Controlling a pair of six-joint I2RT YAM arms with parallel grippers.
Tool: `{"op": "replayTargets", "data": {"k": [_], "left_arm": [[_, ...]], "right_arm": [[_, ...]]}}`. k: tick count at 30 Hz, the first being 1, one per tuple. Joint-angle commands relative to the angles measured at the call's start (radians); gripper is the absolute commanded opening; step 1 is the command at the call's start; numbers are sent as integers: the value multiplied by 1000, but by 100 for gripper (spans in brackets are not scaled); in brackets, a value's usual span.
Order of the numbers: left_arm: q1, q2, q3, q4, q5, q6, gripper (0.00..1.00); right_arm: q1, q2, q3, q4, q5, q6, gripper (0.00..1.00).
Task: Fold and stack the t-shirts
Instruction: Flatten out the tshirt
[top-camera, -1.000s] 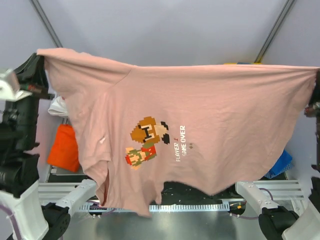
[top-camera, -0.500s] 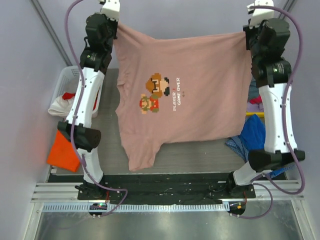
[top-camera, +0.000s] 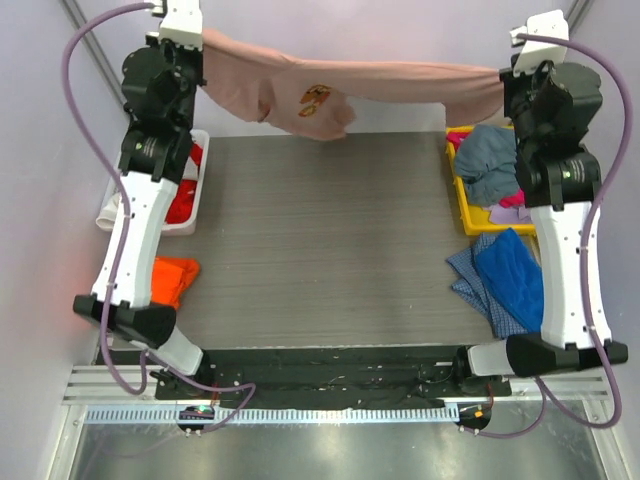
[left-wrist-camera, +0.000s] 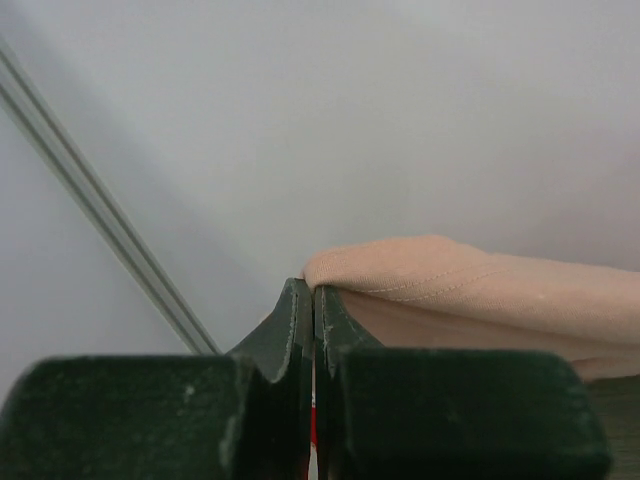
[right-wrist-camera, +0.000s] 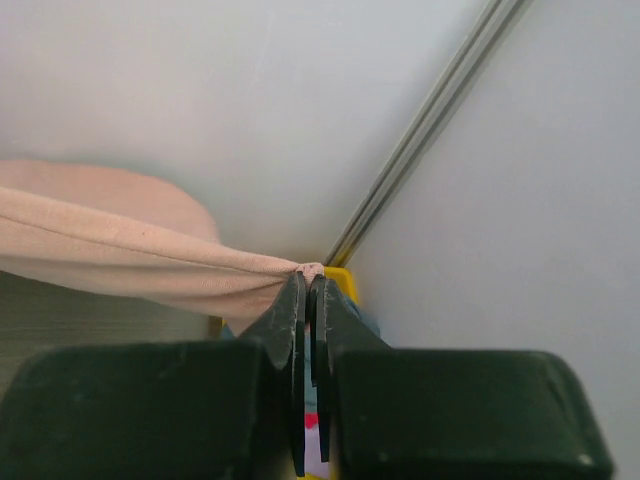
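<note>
Both arms reach up and far back, and the pink shirt hangs between them like a slack line over the far edge of the table; the left gripper has its jaws pressed together on one end of the cloth, a rolled hem bulging just past the tips; the right gripper is pinched the same way on the other end, the fabric drawn to a thin point there. Towards the left end a fold droops lower, showing a bit of the printed picture. Off the table's left side a white basket holds a red shirt, with an orange shirt nearer that arm's base; on the right a yellow bin carries a grey-teal shirt, and a blue shirt lies at the table's right edge beside the right arm.
</note>
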Motion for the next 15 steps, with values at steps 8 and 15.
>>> {"op": "replayTargets", "data": {"k": [8,15], "left_arm": [[10,-273,-399,27,145,-94,0],[-5,-396,-750,14,285,-114,0]], "right_arm": [[-6,-363,-555,59,-42,77,1],[-8,-500,-803,-5,-134,110,1]]}}
